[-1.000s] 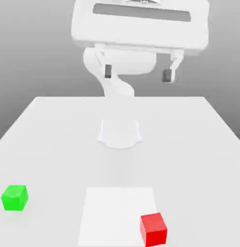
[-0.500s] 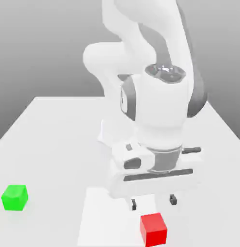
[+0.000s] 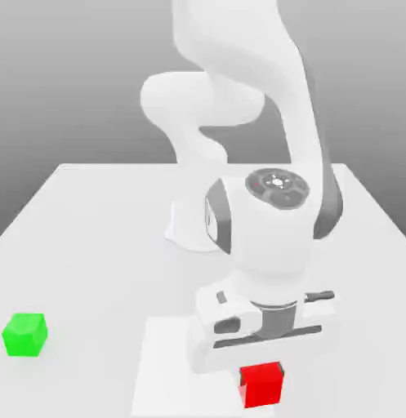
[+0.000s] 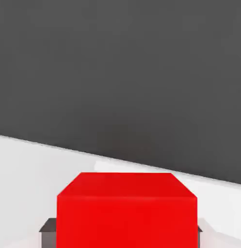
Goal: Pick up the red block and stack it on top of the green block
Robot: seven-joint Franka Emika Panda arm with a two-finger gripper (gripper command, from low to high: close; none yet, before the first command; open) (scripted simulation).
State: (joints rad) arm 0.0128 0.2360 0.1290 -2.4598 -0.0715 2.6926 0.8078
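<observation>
Gripper (image 3: pixel 261 377) clamps smooth red block (image 3: pixel 262 385); glossy green block (image 3: pixel 24 335) apart

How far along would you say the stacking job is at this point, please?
Early stage. Done: the gripper has come down over the red block and shut on it; the hand view shows a dark finger at its side. In hand: the grasp, with the block on the table. Left: lifting it, carrying it to the green block at the exterior view's left, and setting it on top.
</observation>
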